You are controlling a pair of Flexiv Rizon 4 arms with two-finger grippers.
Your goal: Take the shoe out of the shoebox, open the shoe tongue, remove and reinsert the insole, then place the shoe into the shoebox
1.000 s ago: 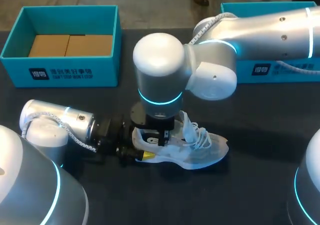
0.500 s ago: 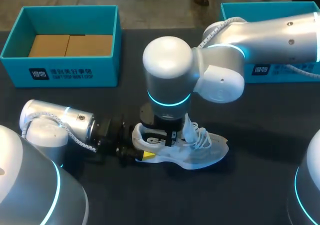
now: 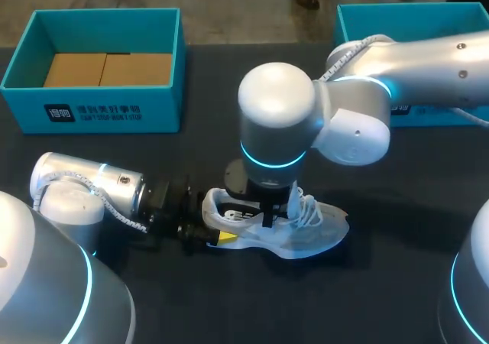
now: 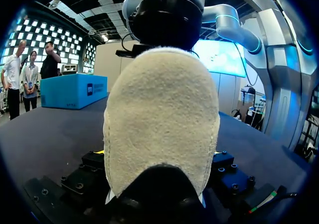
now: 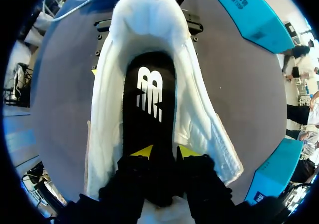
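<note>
Right gripper [image 5: 165, 152] clamped on insole [image 5: 149, 92], down inside shoe [image 3: 313, 233] on table [image 3: 229, 149]. Left gripper [image 3: 205, 237] at heel, grip unclear. Risks: insole buckles if I push askew; shoe skids if heel hold is loose.

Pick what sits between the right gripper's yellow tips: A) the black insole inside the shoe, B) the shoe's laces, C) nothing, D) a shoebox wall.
A: the right wrist view shows the right gripper down inside the shoe, its yellow tips on either side of the black insole.
</note>
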